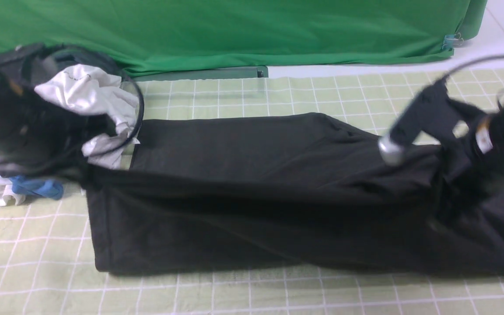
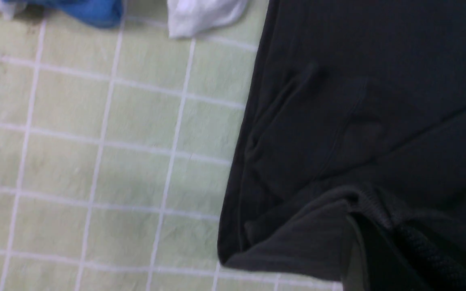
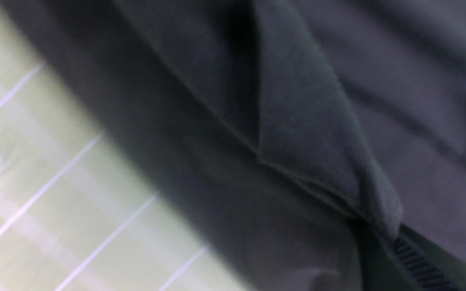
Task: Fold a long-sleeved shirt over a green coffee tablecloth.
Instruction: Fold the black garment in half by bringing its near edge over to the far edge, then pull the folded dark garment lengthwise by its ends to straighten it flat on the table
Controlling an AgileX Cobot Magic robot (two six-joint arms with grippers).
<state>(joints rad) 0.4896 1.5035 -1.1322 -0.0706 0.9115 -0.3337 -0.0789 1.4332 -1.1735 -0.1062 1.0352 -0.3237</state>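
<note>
Green tablecloth point(image 1: 252, 297) under black shirt point(image 1: 256, 201), left tool point(image 2: 378, 242) and right tool point(image 3: 382, 242) clamped onto it, white garment point(image 1: 85, 92), blue garment point(image 1: 37, 187) alongside.

A plain deep-green fabric point(image 1: 234, 30) hangs behind, with pale floor point(image 1: 503, 28) at its right.

black shirt point(image 1: 256, 197) | on grid tablecloth point(image 1: 37, 271) | white garment point(image 1: 85, 92) at left
</note>
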